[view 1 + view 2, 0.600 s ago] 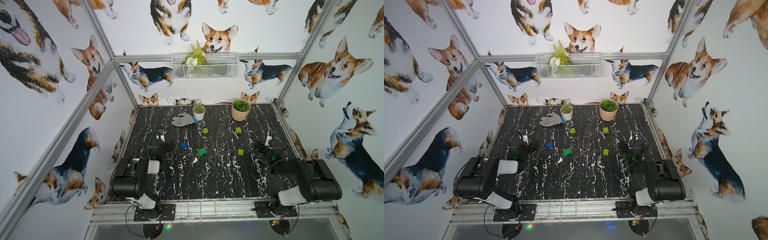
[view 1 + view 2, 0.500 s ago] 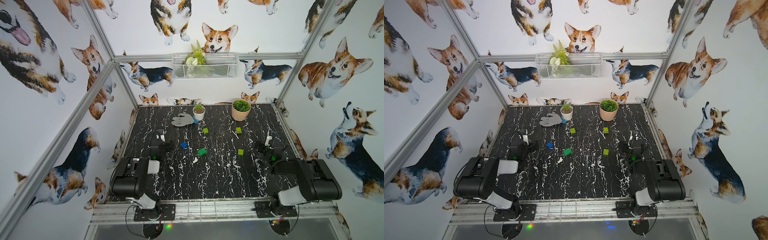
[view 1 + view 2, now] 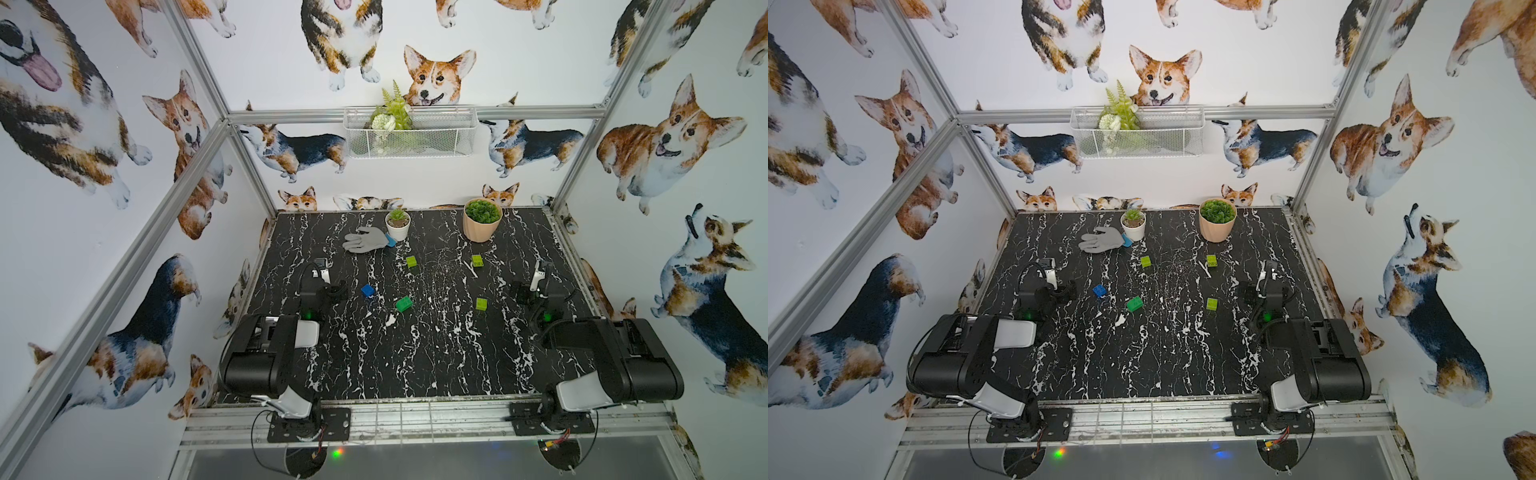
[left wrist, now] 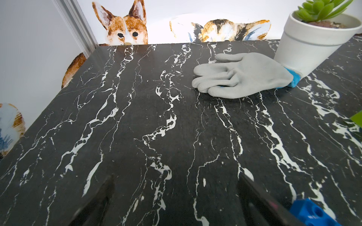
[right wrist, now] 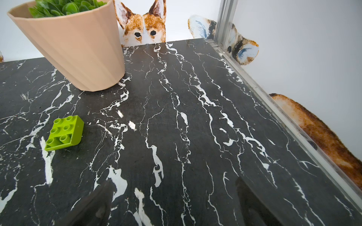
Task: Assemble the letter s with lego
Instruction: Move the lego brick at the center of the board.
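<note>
As your left hand (image 3: 328, 291) sits spread and empty, use it | blue brick (image 3: 367, 290) just beside, at its 3 o'clock | right hand (image 3: 530, 293) likewise spread, well apart

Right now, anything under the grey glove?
Grey glove lies flat on the table, its blue cuff by the white pot. A blue sliver shows under its finger end, likely its own fabric. Whatever is beneath the palm is covered: cannot tell.
</note>
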Motion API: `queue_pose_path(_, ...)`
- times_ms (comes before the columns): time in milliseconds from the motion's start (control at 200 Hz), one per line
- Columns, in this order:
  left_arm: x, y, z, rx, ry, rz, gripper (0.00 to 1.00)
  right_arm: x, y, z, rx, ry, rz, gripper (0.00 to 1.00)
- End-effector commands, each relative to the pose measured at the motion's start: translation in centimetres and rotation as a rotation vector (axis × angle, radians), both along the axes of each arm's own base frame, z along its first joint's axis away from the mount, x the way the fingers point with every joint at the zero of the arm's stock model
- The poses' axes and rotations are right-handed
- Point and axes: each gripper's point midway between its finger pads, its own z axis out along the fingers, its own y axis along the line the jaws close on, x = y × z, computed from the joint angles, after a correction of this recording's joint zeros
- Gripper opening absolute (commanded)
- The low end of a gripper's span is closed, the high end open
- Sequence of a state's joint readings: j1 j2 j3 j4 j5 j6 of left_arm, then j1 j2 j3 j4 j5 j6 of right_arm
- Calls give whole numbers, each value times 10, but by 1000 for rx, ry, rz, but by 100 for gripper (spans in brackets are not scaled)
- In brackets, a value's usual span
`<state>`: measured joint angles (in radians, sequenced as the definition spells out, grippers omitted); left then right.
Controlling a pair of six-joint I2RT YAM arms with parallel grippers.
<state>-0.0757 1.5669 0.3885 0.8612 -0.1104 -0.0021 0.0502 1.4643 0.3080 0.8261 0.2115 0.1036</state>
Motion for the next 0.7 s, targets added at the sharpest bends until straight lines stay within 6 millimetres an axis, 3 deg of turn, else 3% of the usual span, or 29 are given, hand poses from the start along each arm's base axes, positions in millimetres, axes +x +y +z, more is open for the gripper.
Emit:
queue_pose_path(0, 6, -1, 11, 12, -42, -10, 100, 6, -1, 14, -21, -52, -1, 100)
queue_pose_path(190, 6, 0, 10, 4, -39, -12, 100, 6, -2, 14, -15, -52, 1, 100)
queue_pose_path(310, 6, -4, 15, 11, -32, -41, 100, 8, 10, 21, -15, -67, 82, 100)
queue_pose_path(471, 5, -5, 51, 30, -1, -16, 100, 1, 22, 61, 2, -42, 143, 100)
queue_pose_path(546, 0, -7, 69, 16, 31, -8, 100, -4, 27, 96, 34, -123, 163, 100)
queue_pose_path(696, -21, -18, 88, -26, 144, -3, 100, -18, 51, 140, 107, -138, 273, 100)
